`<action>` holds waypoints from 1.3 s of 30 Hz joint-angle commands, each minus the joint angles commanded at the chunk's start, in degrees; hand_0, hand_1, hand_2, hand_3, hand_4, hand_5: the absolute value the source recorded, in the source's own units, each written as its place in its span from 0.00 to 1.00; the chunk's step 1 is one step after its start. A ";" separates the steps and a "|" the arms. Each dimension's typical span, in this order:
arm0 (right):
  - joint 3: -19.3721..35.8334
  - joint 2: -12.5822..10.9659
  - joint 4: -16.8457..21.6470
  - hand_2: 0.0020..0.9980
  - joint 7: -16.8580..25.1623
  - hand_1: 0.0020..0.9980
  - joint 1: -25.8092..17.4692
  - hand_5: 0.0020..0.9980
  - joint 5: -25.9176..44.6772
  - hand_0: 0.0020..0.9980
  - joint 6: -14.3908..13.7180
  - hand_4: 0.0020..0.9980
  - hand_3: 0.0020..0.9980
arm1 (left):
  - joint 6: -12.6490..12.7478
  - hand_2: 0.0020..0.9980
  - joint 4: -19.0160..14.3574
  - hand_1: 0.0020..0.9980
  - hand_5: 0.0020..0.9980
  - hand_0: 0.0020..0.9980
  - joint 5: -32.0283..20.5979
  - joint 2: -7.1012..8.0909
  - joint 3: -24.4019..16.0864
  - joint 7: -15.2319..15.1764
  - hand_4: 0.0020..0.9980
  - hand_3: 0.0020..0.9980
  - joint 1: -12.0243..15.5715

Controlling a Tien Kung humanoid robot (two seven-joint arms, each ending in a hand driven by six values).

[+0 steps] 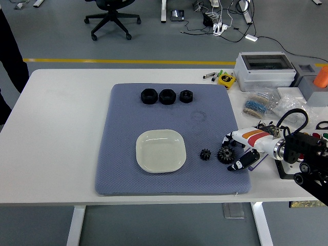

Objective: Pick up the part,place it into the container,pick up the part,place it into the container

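right white-and-black hand [239, 152] sits with fingers curled loosely around the larger black toothed gear [225, 154] on the blue-grey mat [128, 128].

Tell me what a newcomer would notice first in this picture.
Probably the right hand at the mat's right edge, its fingers around the larger gear, with a smaller gear just left of it. Next comes the empty pale plate at the mat's middle, then three black nuts in a row near its far edge.
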 joint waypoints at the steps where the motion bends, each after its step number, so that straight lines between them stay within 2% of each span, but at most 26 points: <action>1: -0.04 0.02 -0.04 0.52 -0.03 0.44 -0.05 0.35 0.27 0.28 -0.13 0.87 0.50 | 0.00 0.63 -0.01 0.68 0.62 0.74 -0.06 0.00 0.06 -0.01 0.64 0.58 0.00; 5: -0.19 0.13 -0.11 0.52 -0.29 0.44 -0.19 0.35 1.24 0.28 -0.35 0.87 0.50 | 0.00 0.63 0.00 0.68 0.62 0.74 -0.01 -0.03 0.03 0.01 0.64 0.58 -0.02; 6: -0.18 0.12 -0.04 0.48 -0.41 0.39 -0.18 0.38 1.52 0.19 -0.37 0.85 0.48 | -0.01 0.63 -0.01 0.68 0.62 0.74 0.02 -0.01 -0.01 0.02 0.64 0.58 -0.02; 17: -0.38 0.63 -0.48 0.46 -0.96 0.35 -0.06 0.40 3.34 0.15 -0.20 0.84 0.48 | 0.01 0.63 0.00 0.68 0.62 0.74 0.19 -0.01 -0.12 0.06 0.64 0.58 -0.06; 18: -0.36 0.61 -0.47 0.40 -1.00 0.23 -0.12 0.43 3.49 0.06 -0.26 0.82 0.45 | 0.01 0.63 0.00 0.68 0.62 0.74 0.15 -0.01 -0.11 0.05 0.64 0.58 -0.05; 23: -0.13 0.55 -0.62 0.40 -1.11 0.23 -0.31 0.43 4.85 0.06 -0.80 0.82 0.45 | 0.00 0.63 -0.01 0.68 0.62 0.74 0.16 -0.01 -0.10 0.08 0.64 0.58 -0.07; 24: -0.13 0.52 -0.68 0.28 -1.03 0.11 -0.35 0.48 5.31 0.00 -0.88 0.78 0.37 | 0.00 0.63 -0.01 0.68 0.62 0.74 0.10 0.00 -0.06 0.07 0.64 0.58 -0.08; 29: -0.06 0.46 -0.85 0.28 -0.85 0.11 -0.56 0.48 5.92 0.00 -1.31 0.78 0.37 | 0.00 0.63 0.00 0.68 0.62 0.74 0.17 -0.01 -0.09 0.08 0.64 0.58 -0.10; 30: 0.03 0.47 -0.88 0.22 -0.89 0.05 -0.62 0.49 5.91 0.00 -1.34 0.78 0.32 | 0.02 0.63 0.00 0.68 0.62 0.74 0.12 -0.01 -0.08 0.08 0.64 0.58 -0.08; 39: 1.80 0.52 -0.90 0.20 -0.81 0.04 -1.26 0.47 6.97 0.00 -1.87 0.79 0.31 | 0.08 0.63 0.02 0.68 0.62 0.74 0.17 -0.02 -0.15 0.08 0.64 0.58 0.02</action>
